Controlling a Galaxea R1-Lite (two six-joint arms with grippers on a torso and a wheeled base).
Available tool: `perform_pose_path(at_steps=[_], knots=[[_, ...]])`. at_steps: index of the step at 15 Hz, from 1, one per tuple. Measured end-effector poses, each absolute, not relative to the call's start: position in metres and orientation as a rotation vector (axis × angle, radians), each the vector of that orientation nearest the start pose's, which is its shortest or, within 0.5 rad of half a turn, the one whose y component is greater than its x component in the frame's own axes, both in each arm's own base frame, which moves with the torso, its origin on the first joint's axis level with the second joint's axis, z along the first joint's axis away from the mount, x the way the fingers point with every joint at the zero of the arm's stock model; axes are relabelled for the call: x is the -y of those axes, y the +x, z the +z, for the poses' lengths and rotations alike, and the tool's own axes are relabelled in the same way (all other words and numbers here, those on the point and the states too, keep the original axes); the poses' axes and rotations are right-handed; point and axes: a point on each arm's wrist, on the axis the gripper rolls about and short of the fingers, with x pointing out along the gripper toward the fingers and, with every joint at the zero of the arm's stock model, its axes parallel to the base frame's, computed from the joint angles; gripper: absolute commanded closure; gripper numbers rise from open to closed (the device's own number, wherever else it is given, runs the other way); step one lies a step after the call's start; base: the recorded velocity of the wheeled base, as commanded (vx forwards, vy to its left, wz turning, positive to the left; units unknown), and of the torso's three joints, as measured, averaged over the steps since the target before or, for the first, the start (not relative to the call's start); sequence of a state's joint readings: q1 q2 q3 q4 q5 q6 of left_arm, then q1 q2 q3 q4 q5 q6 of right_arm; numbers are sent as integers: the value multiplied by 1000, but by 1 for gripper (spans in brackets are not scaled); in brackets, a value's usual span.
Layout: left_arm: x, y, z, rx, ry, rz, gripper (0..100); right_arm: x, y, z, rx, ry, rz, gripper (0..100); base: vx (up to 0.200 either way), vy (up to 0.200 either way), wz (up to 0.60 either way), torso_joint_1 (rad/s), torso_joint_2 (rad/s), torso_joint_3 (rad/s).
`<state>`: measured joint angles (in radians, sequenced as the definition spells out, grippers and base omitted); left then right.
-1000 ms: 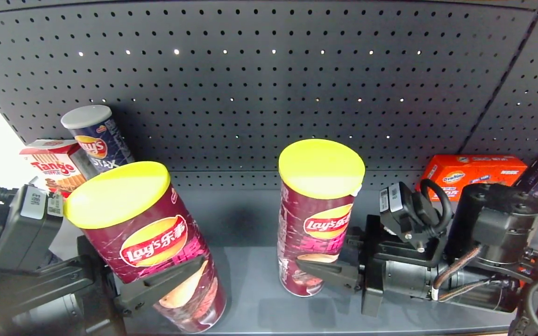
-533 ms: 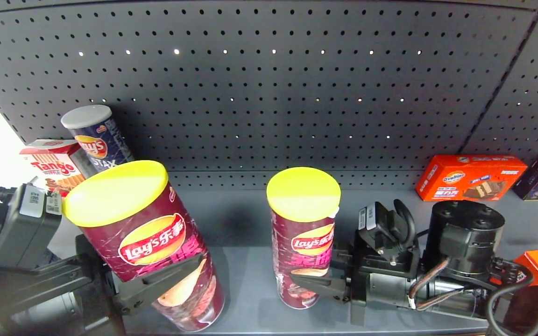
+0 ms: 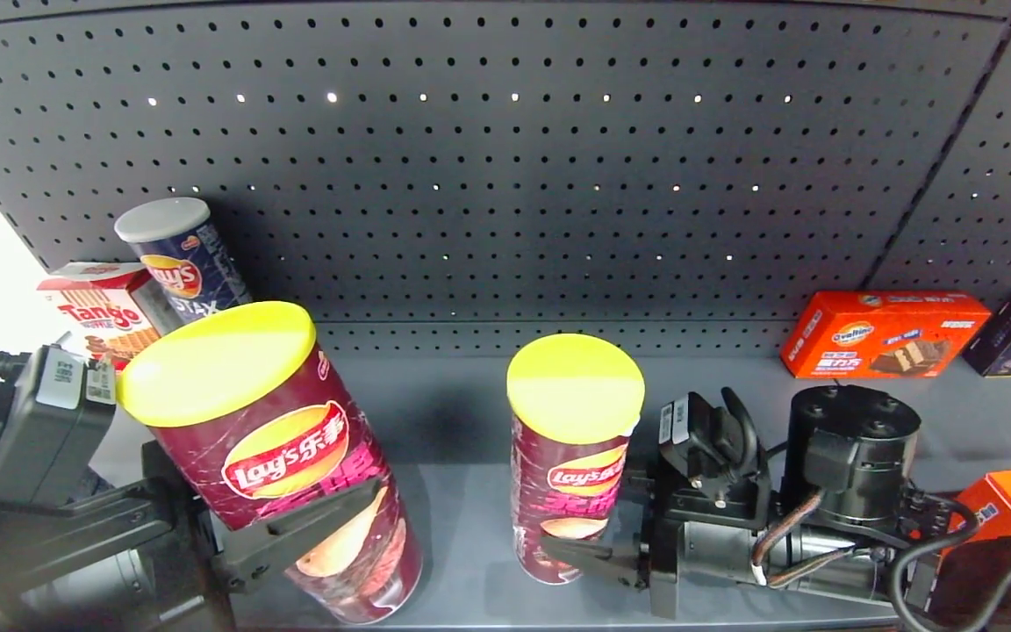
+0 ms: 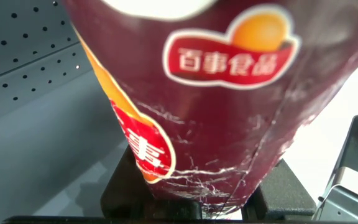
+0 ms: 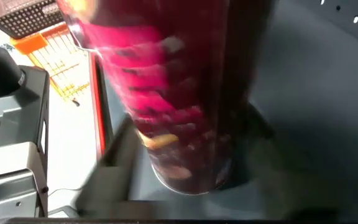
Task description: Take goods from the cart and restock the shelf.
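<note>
Shelf (image 3: 462,535): right can (image 3: 571,474) is standing on it, staying upright.
Right gripper (image 3: 577,537): opening around that can; release is under way.
Left gripper (image 3: 299,527): gripping tilted left can (image 3: 268,439), idling at shelf front.

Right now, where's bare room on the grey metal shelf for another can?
Widest bare patch: shelf floor between the left maroon yellow-lidded can and the right maroon yellow-lidded can. Also behind the right one, toward the orange cardboard box. Crowded: back-left corner, grey-lidded blue can and red-white wafer box.
</note>
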<state>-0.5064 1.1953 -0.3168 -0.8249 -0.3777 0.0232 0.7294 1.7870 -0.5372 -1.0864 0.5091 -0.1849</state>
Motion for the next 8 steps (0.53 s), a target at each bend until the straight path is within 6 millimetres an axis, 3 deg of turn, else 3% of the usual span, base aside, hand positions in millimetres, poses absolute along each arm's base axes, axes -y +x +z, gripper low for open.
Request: perform_pose_path(at_steps=[4,8], knots=[[85,136,187,-47,25,-884,100,-190,200,138,-54,-182,1212,0,0,0,0,0,0,0],[85,136,187,-46,25,-886,100,-154,172,155,4,-178,1150,0,0,0,0,0,0,0]])
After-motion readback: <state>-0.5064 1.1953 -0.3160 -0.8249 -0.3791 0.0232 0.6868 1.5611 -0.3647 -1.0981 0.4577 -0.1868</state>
